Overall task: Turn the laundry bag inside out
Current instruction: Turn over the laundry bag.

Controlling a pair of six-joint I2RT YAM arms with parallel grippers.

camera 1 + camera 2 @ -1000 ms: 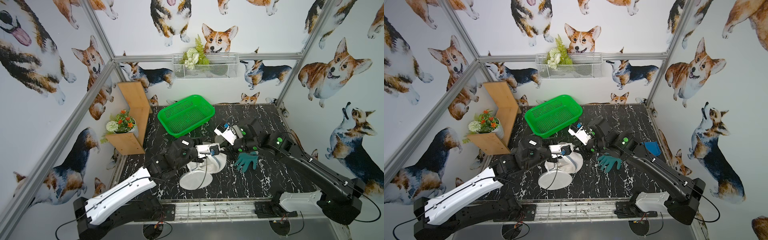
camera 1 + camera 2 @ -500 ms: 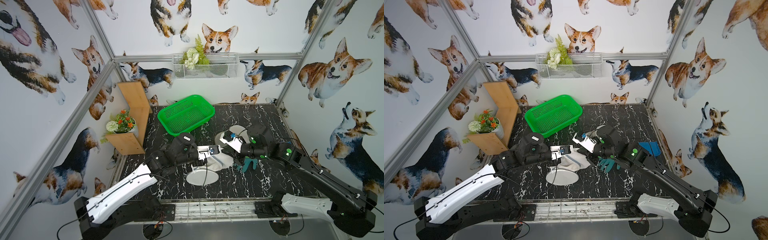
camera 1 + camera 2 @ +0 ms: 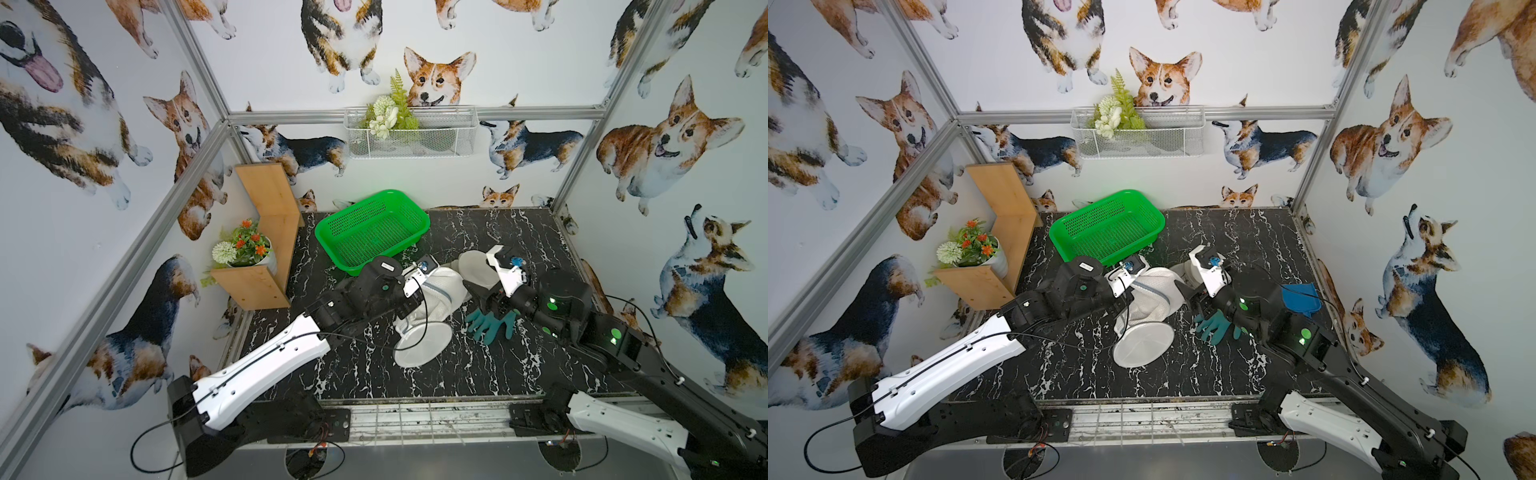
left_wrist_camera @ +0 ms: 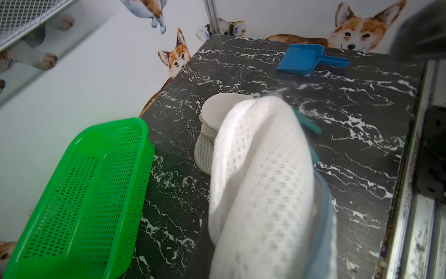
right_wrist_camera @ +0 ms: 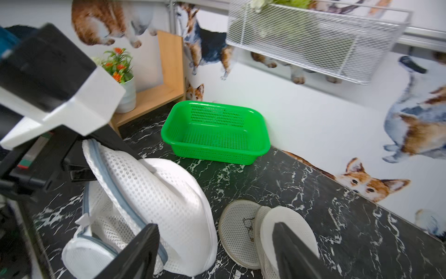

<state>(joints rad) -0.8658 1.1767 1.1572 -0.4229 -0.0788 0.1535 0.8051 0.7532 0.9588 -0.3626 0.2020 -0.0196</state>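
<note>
While the left arm stretches low over the table from its front corner, the left gripper is pinched shut on the blue-trimmed rim of the laundry bag. The bag hangs mid-table, with its white mesh draped from that grip and its round end in the air over the marble toward the front. The right arm comes in from the opposite front corner, elbow bent. The right gripper has its jaws spread wide and holds nothing, just beside the bag. A second, smaller mesh pouch lies under it, and a green glove lies close to its wrist. The green basket stands right behind the left wrist, and a blue scoop lies near the far side edge. Bare marble runs from the bag to the front edge.
</note>
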